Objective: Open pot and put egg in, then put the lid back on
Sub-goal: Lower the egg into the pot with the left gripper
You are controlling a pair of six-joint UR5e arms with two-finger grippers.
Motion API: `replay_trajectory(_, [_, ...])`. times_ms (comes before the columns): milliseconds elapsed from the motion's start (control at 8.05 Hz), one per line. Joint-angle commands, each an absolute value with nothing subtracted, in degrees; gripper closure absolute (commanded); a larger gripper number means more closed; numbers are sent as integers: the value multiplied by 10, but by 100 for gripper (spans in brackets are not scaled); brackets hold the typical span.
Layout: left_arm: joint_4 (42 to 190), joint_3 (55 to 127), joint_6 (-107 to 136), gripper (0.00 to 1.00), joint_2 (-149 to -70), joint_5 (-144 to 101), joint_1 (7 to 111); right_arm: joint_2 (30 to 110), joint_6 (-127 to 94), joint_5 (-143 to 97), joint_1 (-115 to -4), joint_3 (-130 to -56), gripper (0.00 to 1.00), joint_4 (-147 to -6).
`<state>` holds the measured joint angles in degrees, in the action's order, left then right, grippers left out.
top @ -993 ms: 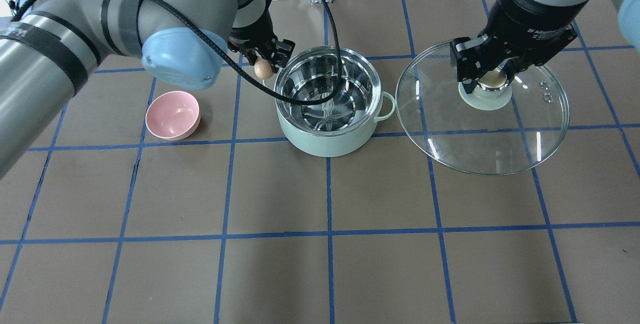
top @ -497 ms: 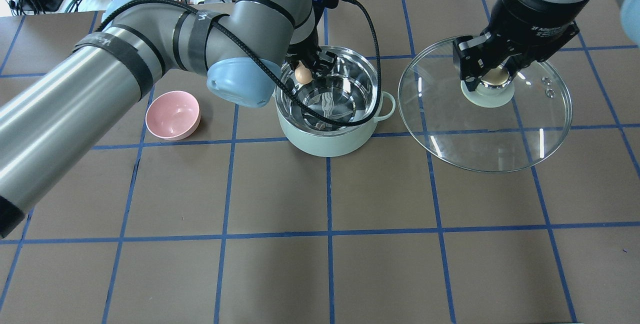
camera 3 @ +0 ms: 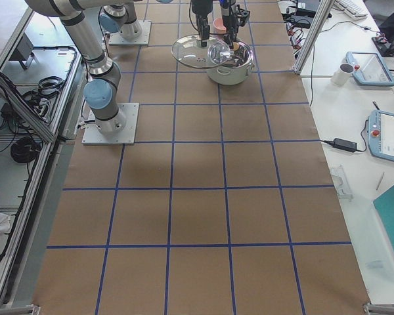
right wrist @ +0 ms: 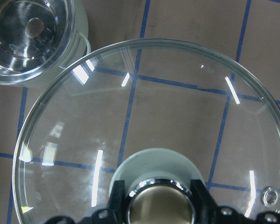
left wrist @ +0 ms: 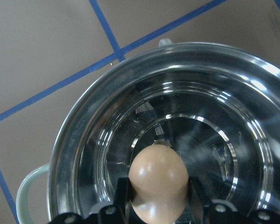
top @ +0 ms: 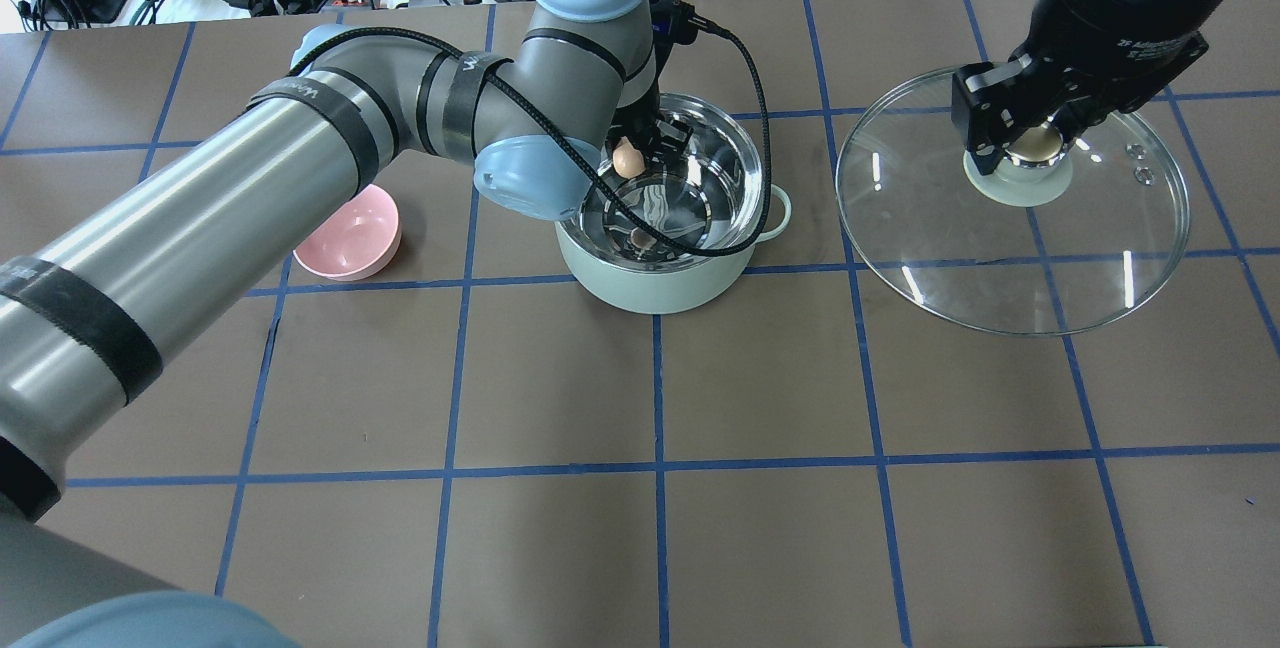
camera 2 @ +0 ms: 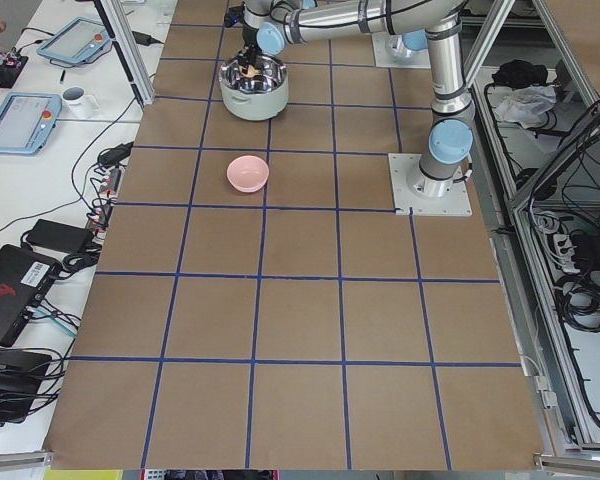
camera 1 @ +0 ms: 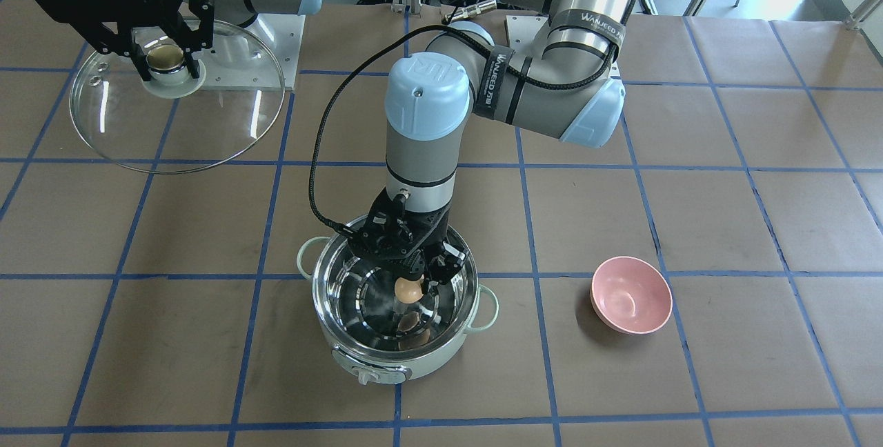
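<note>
The mint-green pot point(top: 660, 283) stands open on the table, its steel inside point(camera 1: 376, 323) bare. My left gripper point(top: 632, 156) is shut on the tan egg point(top: 628, 159) and holds it over the pot's opening; the egg shows in the front view point(camera 1: 408, 289) and in the left wrist view point(left wrist: 158, 184). My right gripper point(top: 1030, 143) is shut on the lid's knob point(top: 1033, 143) and holds the clear glass lid point(top: 1010, 258) in the air to the pot's right. The lid point(camera 1: 207, 130) also shows in the front view and in the right wrist view point(right wrist: 177, 116).
A small pink bowl point(top: 347, 233) sits on the table to the pot's left, partly behind my left arm point(top: 300, 188). The arm's black cable point(top: 745, 128) loops over the pot. Blue tape lines grid the brown table point(top: 650, 528).
My left gripper has carried the egg from beside the pot's left rim to over its opening. My right gripper has moved the lid a little further right and back.
</note>
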<state>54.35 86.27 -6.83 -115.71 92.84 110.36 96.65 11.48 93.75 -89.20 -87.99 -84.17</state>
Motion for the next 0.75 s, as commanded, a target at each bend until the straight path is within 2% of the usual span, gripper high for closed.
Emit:
replay_trajectory(0, [539, 857, -70, 100, -1190, 917, 1104, 967, 123, 938, -887, -880, 77, -840])
replay_trajectory(621, [541, 859, -55, 100, -1222, 914, 1104, 969, 120, 936, -888, -881, 77, -842])
